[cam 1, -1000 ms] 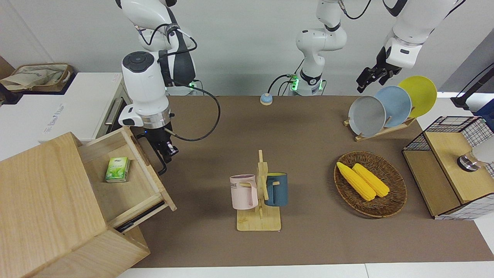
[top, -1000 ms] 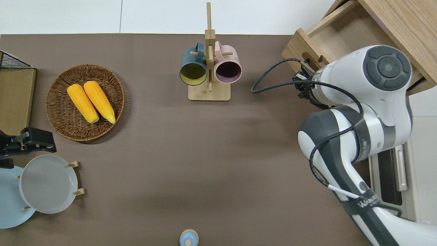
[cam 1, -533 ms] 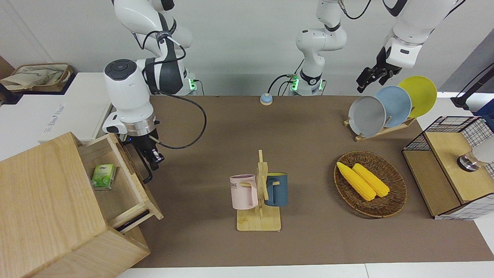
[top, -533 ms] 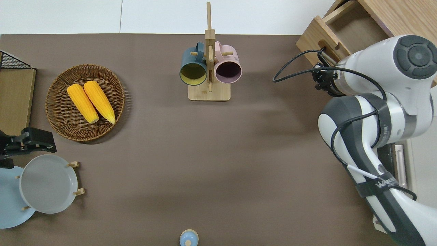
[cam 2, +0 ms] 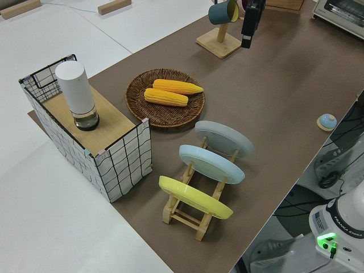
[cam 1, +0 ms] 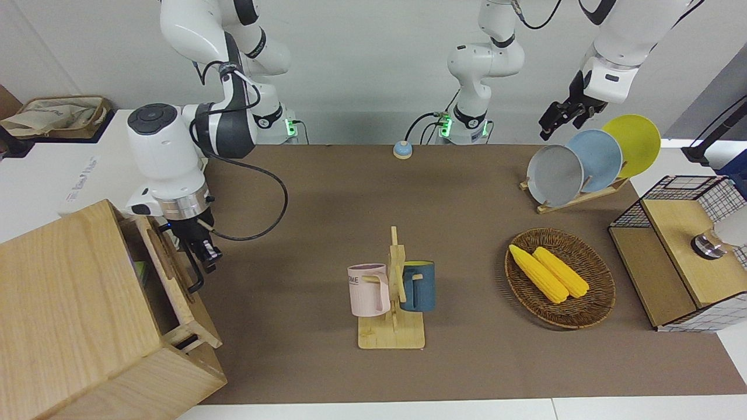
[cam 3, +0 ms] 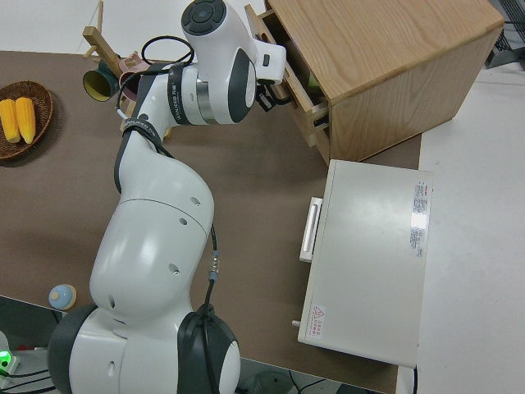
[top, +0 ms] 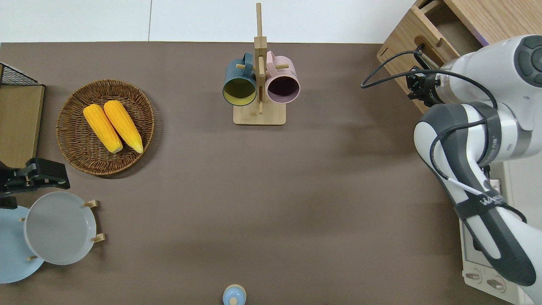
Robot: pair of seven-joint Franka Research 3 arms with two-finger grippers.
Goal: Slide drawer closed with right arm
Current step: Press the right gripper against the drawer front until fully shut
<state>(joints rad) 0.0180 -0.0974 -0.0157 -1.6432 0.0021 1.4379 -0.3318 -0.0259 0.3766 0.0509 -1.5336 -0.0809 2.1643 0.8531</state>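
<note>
Front view. The drawer point(cam 1: 175, 279) sticks only a little way out of the cabinet point(cam 1: 70, 309), at the right arm's end of the table point(cam 1: 362, 186). The right arm point(cam 1: 166, 163) hangs low over the drawer front, its end effector point(cam 1: 201, 256) down at the black loop handle point(cam 1: 195, 277). Probably it sits there so a push goes straight along the drawer's travel. I cannot tell whether its fingers grip the handle or merely rest against it. The left arm is parked.

Overhead view. The right end effector point(top: 421, 87) sits at the drawer front point(top: 413, 63); a strip of open drawer shows between the front and the cabinet top. The arm's last links line up roughly with the push direction. The mug rack point(top: 259, 84) and corn basket point(top: 106, 127) stand well apart, clear of the work.

Left side view. The plate rack point(cam 2: 205, 182), the corn basket and the wire-sided box point(cam 2: 91, 136) show well; the drawer is out of frame.

Right side view. The arm's bulk covers the handle. The drawer point(cam 3: 291, 78) is nearly home, so the task looks close to done. The white oven point(cam 3: 369, 263) is nearer the robots, untouched.
</note>
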